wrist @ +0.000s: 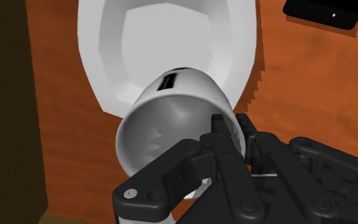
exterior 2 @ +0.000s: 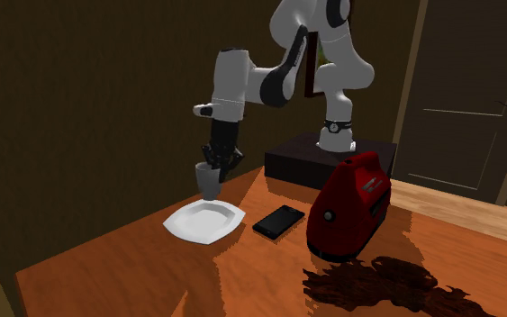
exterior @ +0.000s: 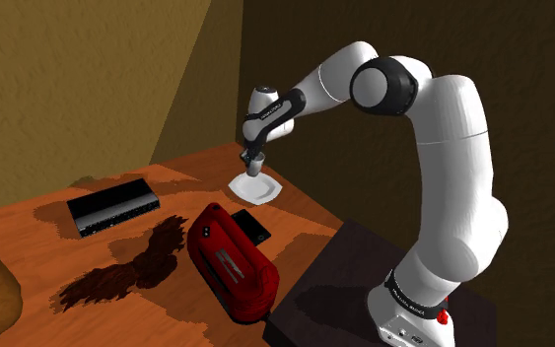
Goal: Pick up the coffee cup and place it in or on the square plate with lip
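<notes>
While I am standing by it, the wooden table is taking up most of the room in front of me, with dim brown walls rising behind it. Over the table the white arm is bending down from its dark stand, which is sitting against the table's edge. A dark ragged patch is spreading across the wood near the red appliance (a toaster, by the look of its top slots), which is sitting between that patch and the stand. Well apart from it, a flat black box is lying nearer the wall.

Beside the red appliance, the white square plate with its raised lip is resting on the wood, and a black phone is lying flat between the two, just beside the plate.

At the plate's edge farthest from the phone, the pale grey coffee cup is hanging upright over the lip, its mouth facing up toward the hand; whether its base is touching the plate I cannot tell. The black gripper is coming down from above and clamping the cup's wall, one finger inside the rim and the other outside.
</notes>
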Motion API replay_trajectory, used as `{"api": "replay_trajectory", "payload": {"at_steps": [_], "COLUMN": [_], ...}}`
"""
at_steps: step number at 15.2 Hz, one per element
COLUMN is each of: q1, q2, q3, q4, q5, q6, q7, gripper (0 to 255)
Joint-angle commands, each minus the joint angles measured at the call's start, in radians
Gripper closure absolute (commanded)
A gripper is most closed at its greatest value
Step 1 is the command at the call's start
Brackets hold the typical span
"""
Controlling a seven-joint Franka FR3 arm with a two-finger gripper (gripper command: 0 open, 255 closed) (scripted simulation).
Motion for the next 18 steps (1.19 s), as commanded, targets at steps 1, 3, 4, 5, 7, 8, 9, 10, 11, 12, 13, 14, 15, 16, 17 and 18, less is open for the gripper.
{"api": "replay_trajectory", "payload": {"at_steps": [1, 3, 4, 5, 7, 8, 9, 10, 11, 12, 13, 14, 15, 16, 17, 18], "q1": [-0.044, -0.049, -0.048, -0.048, -0.047, -0.047, -0.047, -0.046, -0.046, -0.046, -0.045, -0.045, -0.045, -0.044, -0.044, -0.043], "q2": [0.015, 0.026, 0.036, 0.045, 0.065, 0.075, 0.085, 0.096, 0.106, 0.117, 0.128, 0.138, 0.149, 0.16, 0.171, 0.183], "q3": [0.004, 0.004, 0.003, 0.003, 0.002, 0.001, 0.001, 0.0, 0.0, -0.001, -0.002, -0.002, -0.003, -0.003, -0.004, -0.004], "q4": [0.035, 0.04, 0.04, 0.041, 0.045, 0.047, 0.049, 0.051, 0.054, 0.056, 0.06, 0.063, 0.066, 0.071, 0.074, 0.079], "q5": [0.012, 0.012, 0.012, 0.011, 0.01, 0.01, 0.009, 0.009, 0.008, 0.008, 0.007, 0.007, 0.006, 0.006, 0.006, 0.005], "q6": [-0.018, -0.012, -0.003, 0.006, 0.022, 0.03, 0.039, 0.047, 0.054, 0.062, 0.07, 0.077, 0.085, 0.092, 0.099, 0.106], "q7": [-0.053, -0.058, -0.057, -0.057, -0.056, -0.055, -0.055, -0.054, -0.054, -0.053, -0.053, -0.052, -0.052, -0.051, -0.051, -0.05], "gripper": [255, 255, 255, 255, 255, 255, 255, 255, 255, 255, 255, 255, 255, 255, 255, 255]}}
